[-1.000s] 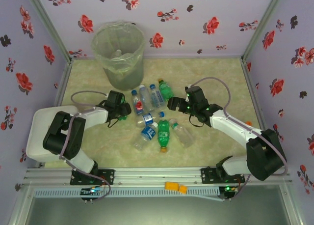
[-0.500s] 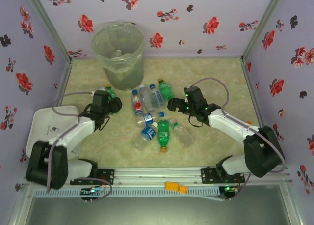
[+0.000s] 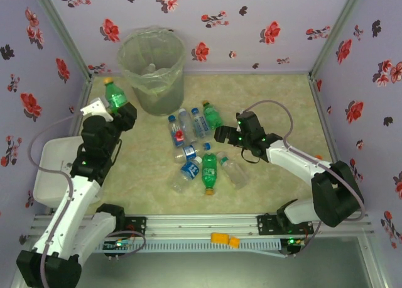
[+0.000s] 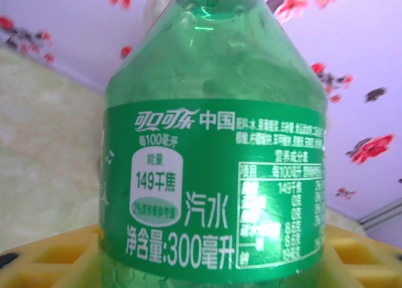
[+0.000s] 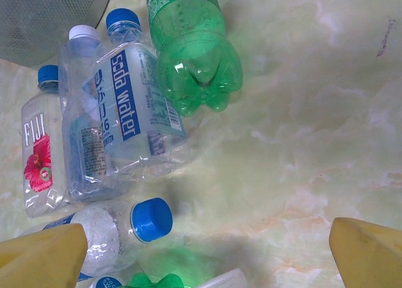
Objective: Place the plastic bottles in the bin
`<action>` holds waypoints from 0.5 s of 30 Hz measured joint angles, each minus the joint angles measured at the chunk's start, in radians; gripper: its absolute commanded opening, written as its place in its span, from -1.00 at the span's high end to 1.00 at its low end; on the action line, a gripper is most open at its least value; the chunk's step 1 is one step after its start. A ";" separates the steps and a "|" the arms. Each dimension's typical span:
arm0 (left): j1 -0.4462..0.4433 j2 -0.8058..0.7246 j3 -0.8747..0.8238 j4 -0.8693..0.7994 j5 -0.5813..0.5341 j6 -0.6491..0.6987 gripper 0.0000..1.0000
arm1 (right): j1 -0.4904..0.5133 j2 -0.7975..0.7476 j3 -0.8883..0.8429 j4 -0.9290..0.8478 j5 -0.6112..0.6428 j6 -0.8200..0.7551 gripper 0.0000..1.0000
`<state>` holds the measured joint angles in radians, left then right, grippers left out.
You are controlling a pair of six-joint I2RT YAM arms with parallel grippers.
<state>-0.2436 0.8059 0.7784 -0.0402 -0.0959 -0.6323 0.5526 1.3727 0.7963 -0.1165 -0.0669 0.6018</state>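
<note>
As you look down from above, you have these items to log.

- **Left gripper** (image 3: 114, 109): raised off the table (image 3: 282, 99), just left of the bin (image 3: 127, 61). It is closed around a green bottle (image 3: 115, 97), held with its yellow cap uppermost. On the left wrist camera you see that bottle's green label with white print up close. You also see the yellow fingers (image 4: 53, 256) at either side of its base.
- **Bin:** tall, translucent and bag-lined, standing at the far left of the table. From above, the held bottle sits beside the bin's wall, not over its mouth.
- **Right gripper** (image 3: 220, 134): jaws spread wide, holding nothing, hovering at the right edge of the bottle cluster.
- **Other bottles**, all lying on the table between your two arms:
  - a second green bottle (image 5: 188, 43)
  - a clear soda water bottle (image 5: 141, 105)
  - a plain clear bottle (image 5: 85, 134) touching the soda water one
  - a red-flowered Fiji bottle (image 5: 41, 149)
  - a blue-capped bottle (image 5: 129, 228), close to one yellow fingertip (image 5: 38, 256) of your right gripper
</note>
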 measured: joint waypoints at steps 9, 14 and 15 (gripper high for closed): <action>0.000 0.222 0.316 0.015 0.138 0.072 0.65 | 0.000 -0.008 -0.013 0.019 -0.023 0.000 -0.99; 0.002 0.387 0.535 -0.014 0.195 0.133 0.65 | 0.000 -0.022 -0.013 0.019 -0.030 0.000 -0.99; 0.002 0.426 0.579 -0.021 0.203 0.148 0.65 | 0.000 -0.026 -0.013 0.018 -0.030 0.000 -0.99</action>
<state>-0.2417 1.2324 1.3579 -0.0612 0.1070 -0.4839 0.5526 1.3472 0.7834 -0.0982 -0.0967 0.6018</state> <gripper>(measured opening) 0.607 0.996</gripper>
